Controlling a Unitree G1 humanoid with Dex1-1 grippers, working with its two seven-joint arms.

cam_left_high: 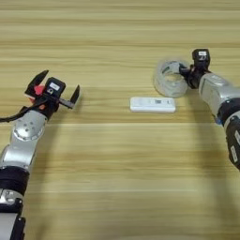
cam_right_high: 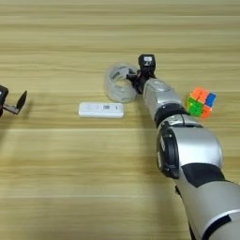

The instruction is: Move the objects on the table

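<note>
My left gripper (cam_left_high: 58, 84) stands open at the table's left side, fingers spread wide. A small red cube (cam_left_high: 38, 90) shows beside its left finger (cam_left_high: 37, 79), partly hidden by the gripper body. The clear tape roll (cam_left_high: 168, 78) rests on the table (cam_left_high: 117, 154) at the right. My right gripper (cam_right_high: 135, 79) is at its right rim, fingers closed over the wall. A flat white bar (cam_left_high: 153, 104) lies in front of the roll. The multicoloured puzzle cube (cam_right_high: 201, 102) sits to the right of my right arm. The blue-and-white stick is out of view.
My right forearm (cam_right_high: 187, 150) stretches from the lower right across the table toward the roll, covering much of that side. Bare wood lies between the two arms.
</note>
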